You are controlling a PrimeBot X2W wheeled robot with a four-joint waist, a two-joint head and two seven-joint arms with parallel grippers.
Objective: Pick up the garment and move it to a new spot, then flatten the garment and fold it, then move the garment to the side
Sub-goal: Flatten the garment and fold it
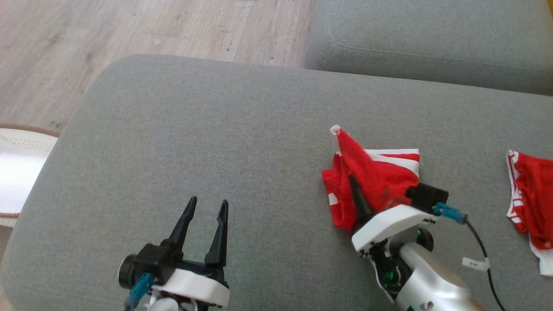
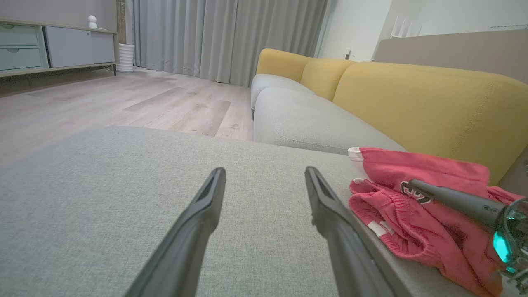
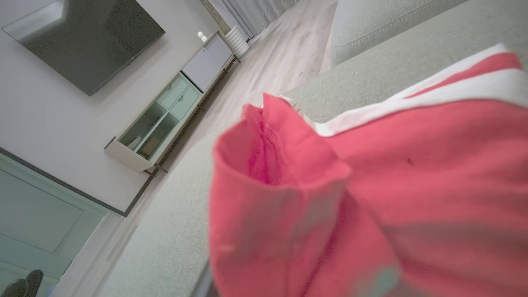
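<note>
The garment point(image 1: 380, 172) is a crumpled red piece with white stripes, lying right of centre on the grey ottoman point(image 1: 216, 129). My right gripper point(image 1: 352, 178) is shut on its near side, with fabric bunched over the dark fingers and one corner sticking up. In the right wrist view the red cloth point(image 3: 371, 185) hangs close in front of the camera. My left gripper point(image 1: 208, 201) stands open above bare cushion at the lower left, well apart from the garment. From the left wrist view, its open gripper point(image 2: 265, 170) has the garment point(image 2: 416, 222) and the right gripper point(image 2: 412, 183) to its right.
A second red and white piece point(image 1: 533, 190) lies at the ottoman's far right edge. A grey sofa seat point(image 1: 432, 39) with yellow backrests point(image 2: 412, 95) stands beyond. Wood floor point(image 1: 129, 30) and a white round object point(image 1: 17, 172) lie to the left.
</note>
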